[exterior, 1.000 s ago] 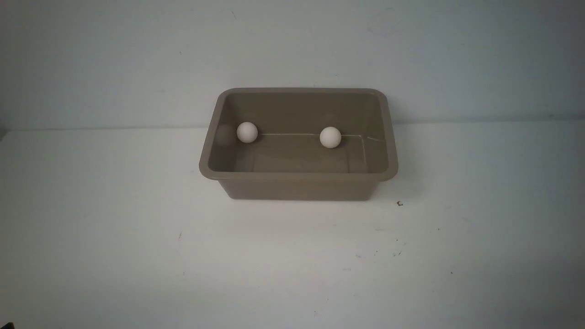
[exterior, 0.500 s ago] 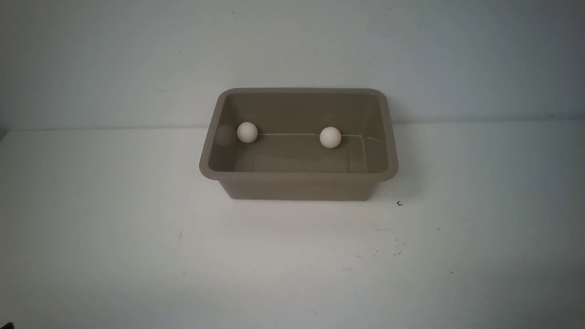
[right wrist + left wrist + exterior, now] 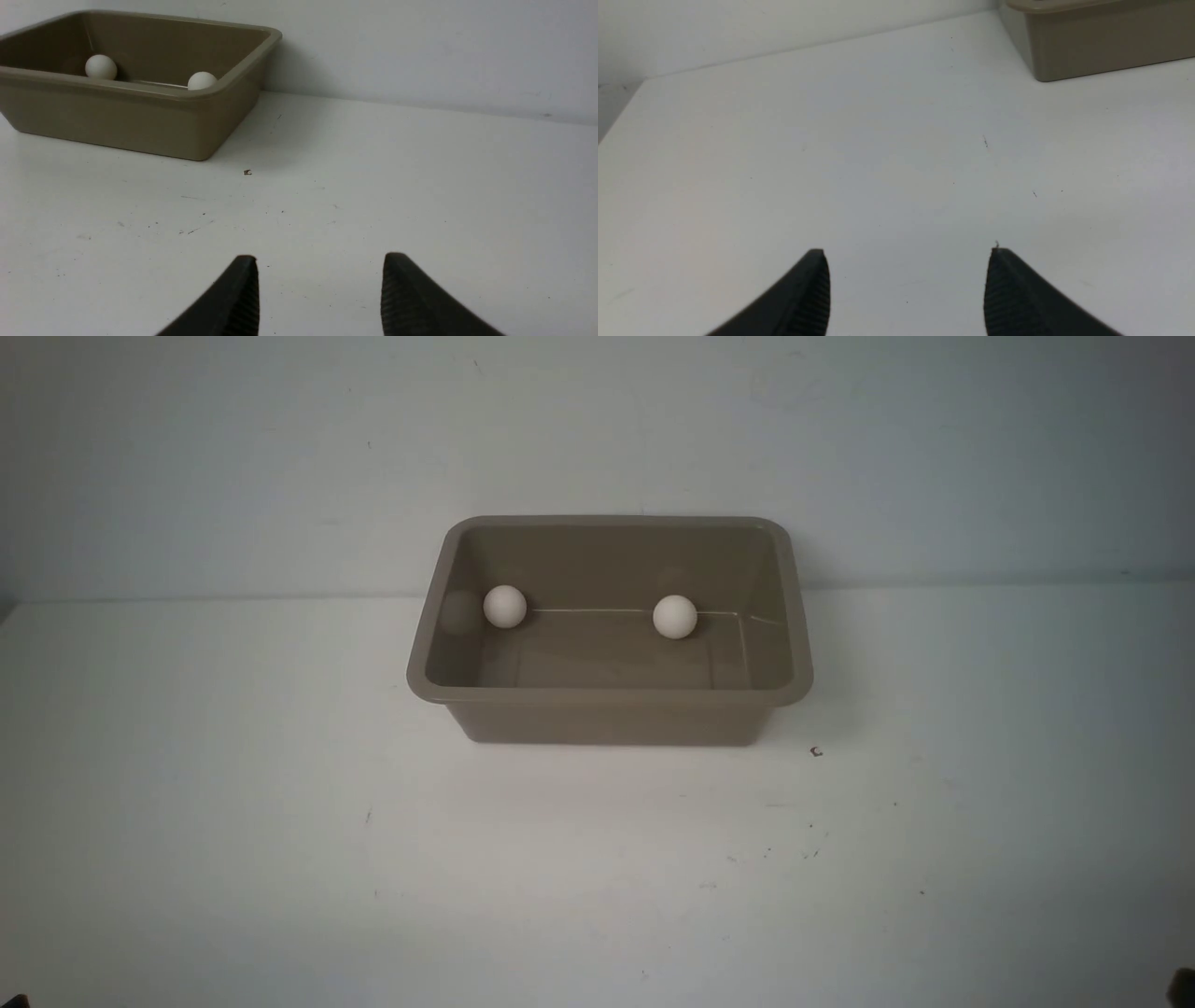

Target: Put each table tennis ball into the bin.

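- Taupe plastic at the centre of the white table (image 3: 280, 821): the bin (image 3: 611, 695), set with its long axis running left to right across the robot's front, back rim close to the wall.
- Inside, along the foot of the far wall: both table tennis balls, well apart. Left ball (image 3: 505, 606) near the bin's left end wall; second ball (image 3: 674, 617) just right of the middle.
- Nothing white seen lying on the table outside the bin in any view.
- Left gripper (image 3: 908, 254): jaws parted, nothing between them, low over bare table, with only a corner of the bin ahead.
- Right gripper (image 3: 320, 259): jaws also standing apart and empty, low over the table, with the bin and both balls ahead.
- Both pulled back to the near side, well apart from the bin.
- Judged from this: task done, with no ball left to fetch.
- If a reach were called for: forward and inward for either arm. Left ball nearer the left arm, second ball slightly nearer the right.
- Any grasp best made from above, over the rim, since the walls block a sideways approach.
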Tool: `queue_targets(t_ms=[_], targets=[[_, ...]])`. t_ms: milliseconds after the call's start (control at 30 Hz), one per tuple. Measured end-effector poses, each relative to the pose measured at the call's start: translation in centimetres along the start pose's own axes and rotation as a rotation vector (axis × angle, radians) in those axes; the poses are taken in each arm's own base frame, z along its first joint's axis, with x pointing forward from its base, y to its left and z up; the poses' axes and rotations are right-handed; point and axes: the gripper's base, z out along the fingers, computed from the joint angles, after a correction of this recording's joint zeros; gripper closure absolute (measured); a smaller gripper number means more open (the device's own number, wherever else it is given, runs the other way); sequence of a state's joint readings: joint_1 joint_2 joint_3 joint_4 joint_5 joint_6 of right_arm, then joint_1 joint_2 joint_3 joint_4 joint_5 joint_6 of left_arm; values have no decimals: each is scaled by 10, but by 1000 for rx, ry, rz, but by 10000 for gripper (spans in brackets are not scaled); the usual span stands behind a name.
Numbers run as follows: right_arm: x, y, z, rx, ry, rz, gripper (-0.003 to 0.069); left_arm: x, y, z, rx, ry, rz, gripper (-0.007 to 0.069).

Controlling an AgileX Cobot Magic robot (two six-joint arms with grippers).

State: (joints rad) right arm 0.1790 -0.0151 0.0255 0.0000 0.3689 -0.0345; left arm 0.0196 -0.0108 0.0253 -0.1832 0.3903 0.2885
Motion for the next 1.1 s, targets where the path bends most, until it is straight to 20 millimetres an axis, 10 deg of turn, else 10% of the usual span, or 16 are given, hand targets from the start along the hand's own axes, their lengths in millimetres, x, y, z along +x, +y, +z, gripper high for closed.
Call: queue_targets(t_ms=[1100], targets=[[0, 0, 0, -6, 7, 20, 323, 0, 0, 0, 0, 0, 0, 220]])
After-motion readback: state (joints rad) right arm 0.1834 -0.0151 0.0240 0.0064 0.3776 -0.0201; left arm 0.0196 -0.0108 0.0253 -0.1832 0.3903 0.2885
